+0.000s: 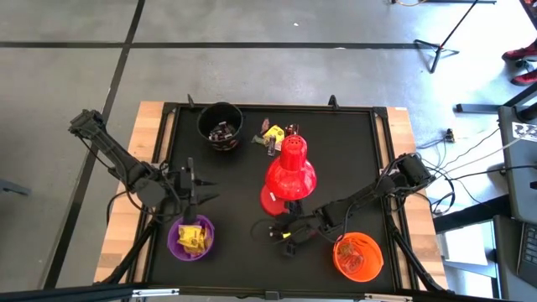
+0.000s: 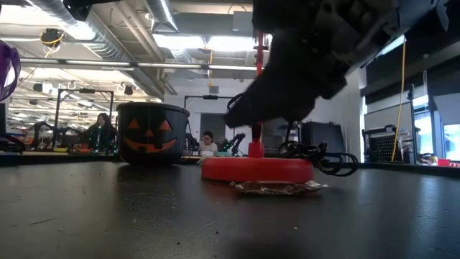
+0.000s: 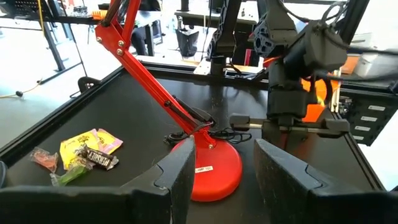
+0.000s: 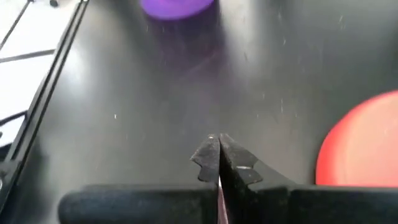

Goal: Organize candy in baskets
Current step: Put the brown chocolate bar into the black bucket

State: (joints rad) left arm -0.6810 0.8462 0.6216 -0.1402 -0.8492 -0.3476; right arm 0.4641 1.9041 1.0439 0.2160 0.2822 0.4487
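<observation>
The black tabletop carries the purple bucket with yellow candy near its front edge on the left and the orange bucket on the right. Between them the right gripper hangs low over bare mat, fingers pressed shut; whether it pinches anything cannot be told. A silvery candy lies just before the red lamp base. The left gripper waits above the purple bucket, fingers parted and empty. Farther back stand the black bucket and loose candy pile. Wooden edges frame the mat; grey floor and a workshop with seated people lie beyond.
</observation>
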